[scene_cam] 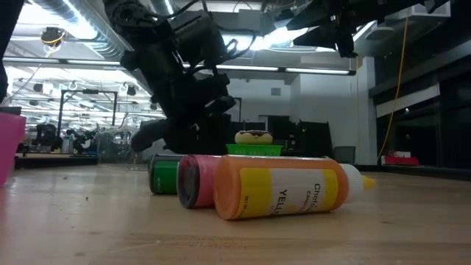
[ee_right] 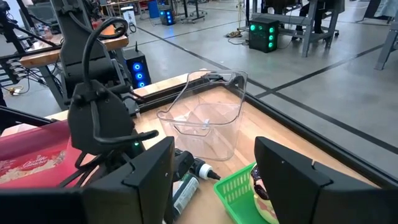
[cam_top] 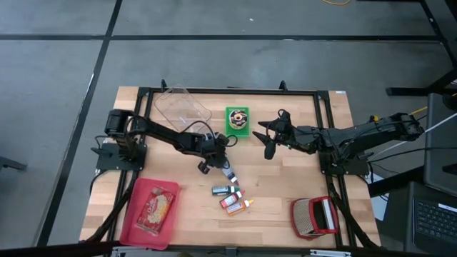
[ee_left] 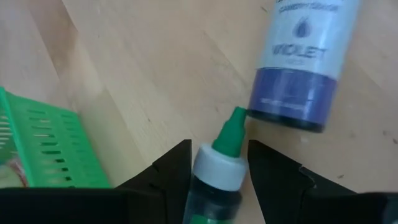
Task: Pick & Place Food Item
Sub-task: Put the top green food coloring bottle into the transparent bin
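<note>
— What sits closest?

— An orange bottle (scene_cam: pixel 283 190) lying on its side on the table (cam_top: pixel 285 185), yellow nozzle pointing away from a red bottle (scene_cam: pixel 197 180) that touches it. Behind them is a green basket (scene_cam: pixel 254 149) with a donut (scene_cam: pixel 254 136) in it.

— And the left gripper (ee_left: pixel 217 149)?

— Low over the middle of the table, near the basket. Its fingers (ee_left: pixel 174 168) are part open around a green-tip bottle (ee_left: pixel 214 177), one on each side of the white collar.

— Is that bottle off the wood?

— I cannot tell. Its nozzle points at a violet bottle (ee_left: pixel 298 68) lying just ahead and almost touches that one's base.

— The right gripper (cam_top: pixel 268 135)?

— Up above the table on the other side of the basket, with its jaws spread and nothing between them. It faces the left arm across the basket.

— Anything else around?

— A clear tub (cam_top: pixel 182 107) at the far edge, just beside the basket. A red tray (cam_top: pixel 136 221) with a packet (cam_top: pixel 158 207) in it sits at the near left corner, and a red-trimmed grater (cam_top: pixel 314 216) at the near right. Both are well apart from the bottles.
</note>
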